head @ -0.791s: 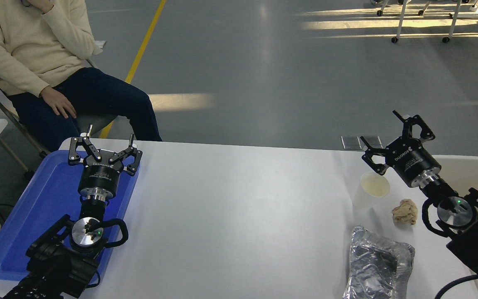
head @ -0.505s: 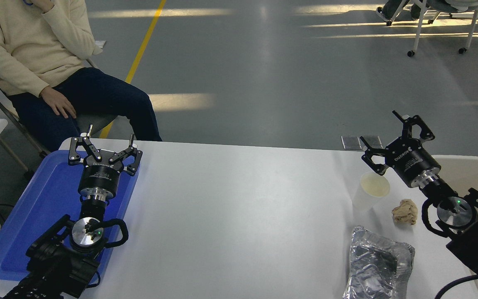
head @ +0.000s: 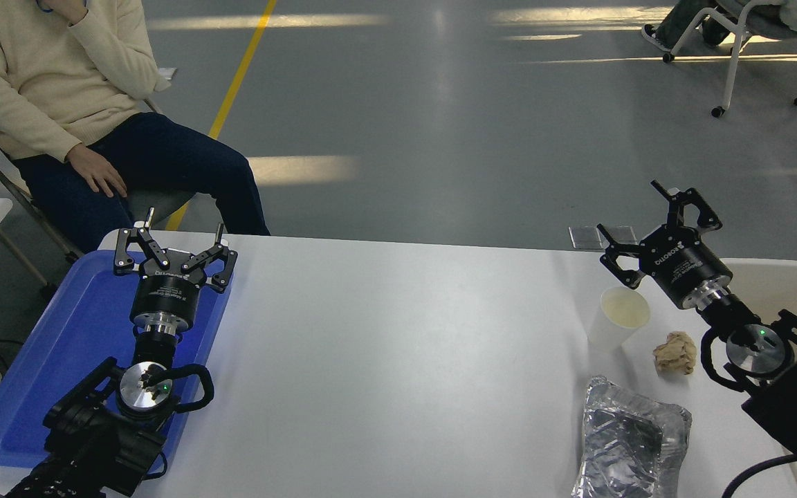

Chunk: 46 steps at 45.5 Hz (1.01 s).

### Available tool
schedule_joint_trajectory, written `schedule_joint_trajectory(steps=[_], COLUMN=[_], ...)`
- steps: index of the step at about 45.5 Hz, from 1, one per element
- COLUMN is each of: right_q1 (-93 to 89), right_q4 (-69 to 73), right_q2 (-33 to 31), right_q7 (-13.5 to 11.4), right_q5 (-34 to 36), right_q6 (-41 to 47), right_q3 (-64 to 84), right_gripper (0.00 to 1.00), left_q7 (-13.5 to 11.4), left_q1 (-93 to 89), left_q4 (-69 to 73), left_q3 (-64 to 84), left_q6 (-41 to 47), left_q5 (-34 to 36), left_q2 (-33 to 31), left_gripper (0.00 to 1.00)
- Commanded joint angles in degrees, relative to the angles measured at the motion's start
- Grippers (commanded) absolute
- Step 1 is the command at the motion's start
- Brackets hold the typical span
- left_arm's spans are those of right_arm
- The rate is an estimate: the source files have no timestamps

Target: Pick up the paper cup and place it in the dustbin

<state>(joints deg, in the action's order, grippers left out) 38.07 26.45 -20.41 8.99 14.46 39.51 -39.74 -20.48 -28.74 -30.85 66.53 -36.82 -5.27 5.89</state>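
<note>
The white paper cup (head: 617, 319) stands upright on the white table (head: 398, 346) at the right, its cream inside showing. My right gripper (head: 628, 209) is open and empty, held above the table just behind and right of the cup, not touching it. The beige dustbin (head: 789, 283) shows at the right edge, mostly hidden behind my right arm. My left gripper (head: 184, 221) is open and empty, parked over the blue tray (head: 59, 346) at the lower left.
A crumpled tan paper wad (head: 675, 352) lies right of the cup. A crinkled silver foil tray (head: 630, 437) lies in front of it. A person in a cream sweater (head: 46, 76) sits beyond the table's far left corner.
My right gripper has shifted very slightly up and to the left, still open. The cup has not moved. A wheeled chair far in the background has moved.
</note>
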Motion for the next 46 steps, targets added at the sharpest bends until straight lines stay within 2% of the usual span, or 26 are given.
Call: schedule_joint_trajectory(steps=[1,10,18,35,46], right_q1=[1.04,2.97,5.60,18.96,27.23], right_q4=[1.59,3.61,6.07,9.23,16.26], right_q2=[-1.04,-3.32,-6.13,-11.94,-15.54], right_q7=[-0.28,-0.46,-0.37,-0.28,-0.28], right_q5=[-0.83,-6.28,-7.60,-7.52,-7.87], right_q6=[-0.23,-0.40,-1.45,-2.95,-4.44], right_q3=[0.37,0.46,3.17,27.42,43.07], right_gripper=[1.00,1.00,1.00,1.00,1.00], left_q7=[0.00,0.00,0.00,0.00,0.00], left_q1=[0.00,0.00,0.00,0.00,0.00], left_q4=[0.00,0.00,0.00,0.00,0.00], left_q3=[0.00,0.00,0.00,0.00,0.00], left_q6=[-0.01,-0.01,-0.01,-0.01,-0.01], left_q5=[0.00,0.00,0.00,0.00,0.09], left_q2=[0.00,0.00,0.00,0.00,0.00], left_gripper=[1.00,1.00,1.00,1.00,1.00])
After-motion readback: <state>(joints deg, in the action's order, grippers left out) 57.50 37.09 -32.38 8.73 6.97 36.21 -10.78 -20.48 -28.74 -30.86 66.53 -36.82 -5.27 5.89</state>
